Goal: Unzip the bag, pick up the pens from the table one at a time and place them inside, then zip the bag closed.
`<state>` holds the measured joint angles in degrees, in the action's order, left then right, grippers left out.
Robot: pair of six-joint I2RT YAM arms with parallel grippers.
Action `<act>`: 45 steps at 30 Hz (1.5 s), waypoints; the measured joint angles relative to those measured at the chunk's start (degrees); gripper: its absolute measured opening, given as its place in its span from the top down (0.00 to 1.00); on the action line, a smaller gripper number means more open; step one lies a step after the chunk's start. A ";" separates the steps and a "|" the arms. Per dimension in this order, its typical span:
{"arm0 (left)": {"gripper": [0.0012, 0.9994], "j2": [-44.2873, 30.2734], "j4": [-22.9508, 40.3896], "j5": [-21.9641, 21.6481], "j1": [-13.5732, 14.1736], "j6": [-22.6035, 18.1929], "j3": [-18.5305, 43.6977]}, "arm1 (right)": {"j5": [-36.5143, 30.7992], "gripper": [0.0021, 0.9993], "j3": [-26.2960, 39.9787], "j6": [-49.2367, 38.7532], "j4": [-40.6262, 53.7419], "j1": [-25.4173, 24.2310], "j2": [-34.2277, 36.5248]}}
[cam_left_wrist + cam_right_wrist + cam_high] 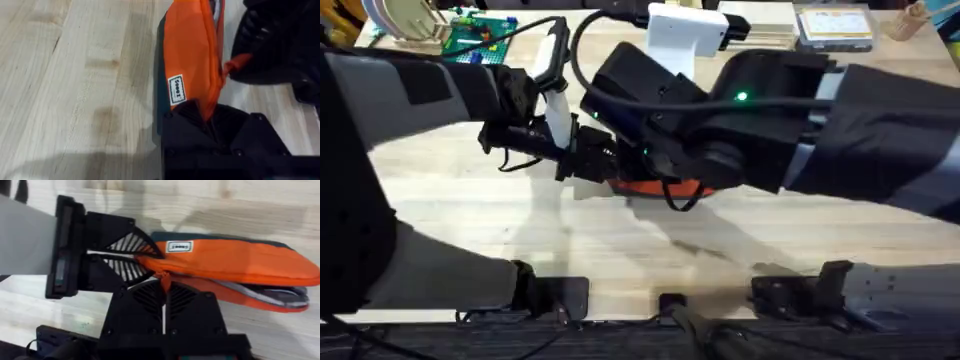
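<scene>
The orange bag (235,260) lies on the table (620,250), under both arms in the overhead view (660,187). My left gripper (207,117) is shut on the bag's end, beside its white label (176,90). My right gripper (163,287) is shut on the orange zipper pull (162,277), close against the left gripper (135,255). Away from the pull the zipper gapes, showing grey lining (272,294). The pens are out of view.
A green board (480,35) and a wooden rack (405,20) sit at the back left. A white part of my right arm shows at the back centre, and a flat box (835,28) at the back right. Bare planks stretch along the front.
</scene>
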<state>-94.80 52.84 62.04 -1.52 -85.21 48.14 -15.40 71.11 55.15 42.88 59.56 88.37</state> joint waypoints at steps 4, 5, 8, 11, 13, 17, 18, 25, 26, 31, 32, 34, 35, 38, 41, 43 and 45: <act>0.96 -0.02 -0.15 0.18 0.00 0.00 0.00 | 0.02 0.97 0.00 -0.13 1.43 -0.94 -1.53; 0.96 -0.01 -0.15 0.37 0.00 -0.01 0.00 | -0.01 0.97 0.00 -0.13 2.00 -1.19 -1.88; 0.96 -0.02 -0.20 0.62 0.00 0.00 0.00 | -0.54 0.97 0.00 -0.13 4.35 -2.13 -2.64; 0.96 -0.02 -0.31 0.74 0.00 0.00 0.00 | -1.16 0.97 0.00 -0.13 6.76 -3.36 -3.32; 0.96 -0.01 -0.39 0.80 0.00 0.00 0.00 | -1.30 0.97 0.00 -0.15 8.33 -4.46 -3.89; 0.96 -0.02 -0.58 0.76 0.00 0.00 0.00 | -1.30 0.97 0.00 -0.13 11.64 -6.60 -4.38; 0.96 0.00 -0.61 0.77 0.00 0.00 0.00 | -1.29 0.97 0.00 -0.15 12.24 -7.23 -4.41; 0.96 0.00 -0.63 0.52 0.04 0.00 0.00 | -1.31 0.97 0.00 -0.15 16.95 -11.85 -4.41; 0.96 0.00 -0.63 0.52 0.04 0.00 0.00 | -1.33 0.97 0.00 -0.15 17.52 -12.54 -4.41; 0.96 -0.02 -0.62 0.50 0.04 0.00 0.00 | -1.31 0.97 0.00 -0.15 19.63 -15.67 -4.41; 0.96 0.00 -0.61 0.50 0.04 0.00 0.00 | -1.31 0.97 0.00 -0.15 19.93 -16.34 -4.41; 0.96 0.00 -0.61 0.52 0.04 0.00 0.00 | -1.26 0.97 0.00 -0.17 20.66 -17.55 -4.41; 0.96 0.00 -0.61 0.52 0.04 0.00 0.00 | -1.20 0.97 0.00 -0.15 20.98 -18.15 -4.41; 0.96 -0.02 -0.61 0.59 0.21 0.00 0.00 | -0.69 0.97 0.00 -0.15 21.76 -19.86 -4.41; 0.96 0.00 -0.61 0.72 0.39 0.00 0.00 | -0.03 0.97 0.00 -0.36 22.33 -21.46 -4.41; 0.96 0.00 -0.61 0.75 0.39 0.00 0.00 | 0.27 0.97 0.00 -1.06 22.37 -22.34 -4.41; 0.96 0.00 -0.61 0.81 0.44 0.02 0.00 | 0.64 0.97 0.00 -1.92 22.33 -22.97 -4.41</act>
<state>-94.80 52.23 62.85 -1.08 -85.19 48.14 -14.76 71.11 53.24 65.21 36.59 83.96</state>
